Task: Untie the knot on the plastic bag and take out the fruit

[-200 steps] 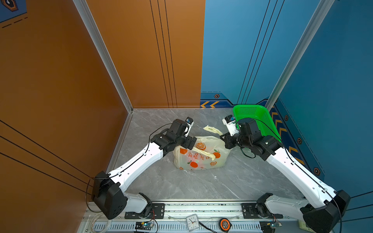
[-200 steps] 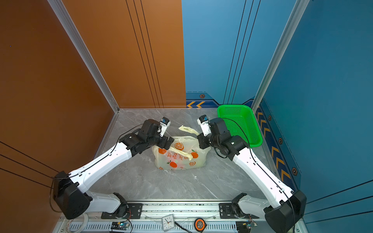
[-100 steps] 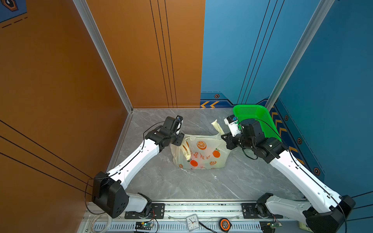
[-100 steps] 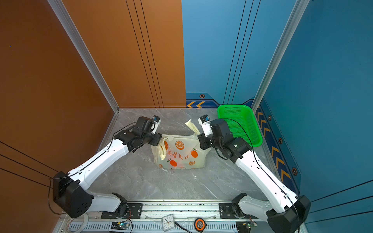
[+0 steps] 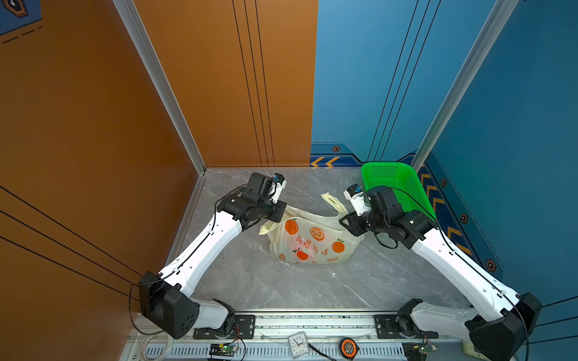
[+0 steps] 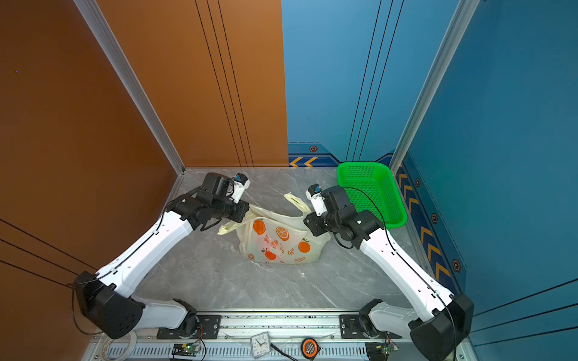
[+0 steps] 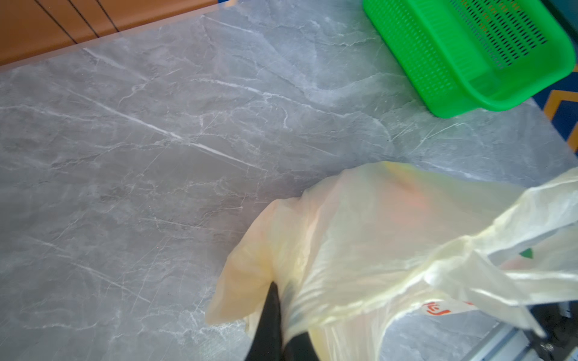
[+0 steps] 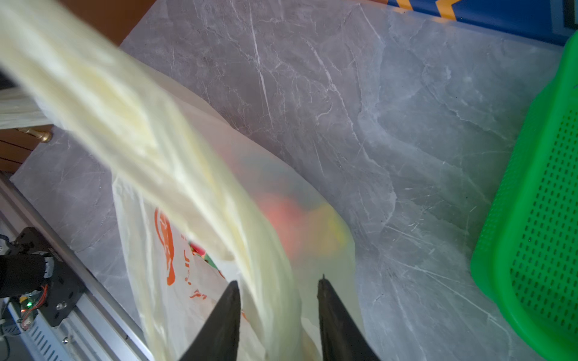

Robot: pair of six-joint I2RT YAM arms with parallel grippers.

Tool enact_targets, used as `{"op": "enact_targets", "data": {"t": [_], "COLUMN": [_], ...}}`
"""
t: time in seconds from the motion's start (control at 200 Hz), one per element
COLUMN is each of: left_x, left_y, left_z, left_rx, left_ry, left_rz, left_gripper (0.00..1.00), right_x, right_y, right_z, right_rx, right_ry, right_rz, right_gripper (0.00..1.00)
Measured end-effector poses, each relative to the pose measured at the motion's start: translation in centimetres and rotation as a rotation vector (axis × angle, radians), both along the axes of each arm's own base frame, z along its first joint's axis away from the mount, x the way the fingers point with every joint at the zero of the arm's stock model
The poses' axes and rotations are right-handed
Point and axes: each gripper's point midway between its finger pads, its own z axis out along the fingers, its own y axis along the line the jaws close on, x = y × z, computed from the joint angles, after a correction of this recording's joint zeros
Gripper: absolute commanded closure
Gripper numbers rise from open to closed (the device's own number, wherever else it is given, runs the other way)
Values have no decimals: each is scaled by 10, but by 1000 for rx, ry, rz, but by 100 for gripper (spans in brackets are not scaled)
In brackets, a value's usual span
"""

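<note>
The plastic bag [image 5: 312,240] [image 6: 281,242], pale cream with printed oranges, sits mid-table between both arms. My left gripper [image 7: 280,286] [image 5: 276,218] is shut on the bag's thin film [image 7: 375,234] at its left edge. My right gripper [image 8: 278,279] [image 5: 342,218] is at the bag's right edge, open, with a bunched strap [image 8: 194,187] running loose between its jaws. Fruit shows only as red [image 8: 281,215] and yellow [image 8: 334,231] blurs through the plastic. The knot is out of view; two strap ends [image 5: 333,200] [image 5: 266,229] lie apart.
A bright green perforated basket [image 5: 394,184] [image 6: 372,190] [image 7: 469,56] [image 8: 538,218] stands at the back right, just behind my right wrist. Orange and blue walls close in the marble table. A small clock [image 5: 298,343] and a tape measure [image 5: 347,347] lie on the front rail.
My left jaws went from open to shut on the bag's left edge. My right jaws came open from shut, freeing the strap. The bag's mouth is spread wider.
</note>
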Motion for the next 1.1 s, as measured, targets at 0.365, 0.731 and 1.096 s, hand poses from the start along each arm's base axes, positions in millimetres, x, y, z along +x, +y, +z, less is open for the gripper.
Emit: {"op": "enact_targets", "data": {"t": [0.365,0.731,1.096], "left_x": [-18,-19,-23], "left_y": [-28,-35,-39], "left_z": [14,22,22], "left_rx": [-52,-69,-71], "left_ry": [44,34,40], "left_rz": [-106,-132,-140], "left_gripper": [100,100,93], "right_x": [-14,39,48], "right_y": [37,92,101], "right_z": [99,33,-25], "right_rx": [45,-81,-116], "right_ry": [-119,13,107], "right_rz": [180,322,330], "right_gripper": [12,8,100]}}
